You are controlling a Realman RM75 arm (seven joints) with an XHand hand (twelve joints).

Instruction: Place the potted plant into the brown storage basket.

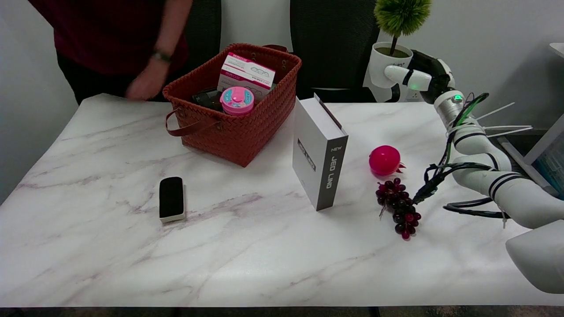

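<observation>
The potted plant, a round green tuft in a white pot, hangs in the air above the table's far right. My right hand grips the pot from its right side, fingers wrapped around the wall. The pot leans slightly to the right. The brown woven storage basket stands at the far middle of the table, well to the left of the plant. Inside it lie a white and pink box, a pink round container and something dark.
A tall white box stands upright between basket and hand. A pink ball and dark grapes lie right of it. A black and white eraser-like block lies mid-left. A person's hand hovers left of the basket.
</observation>
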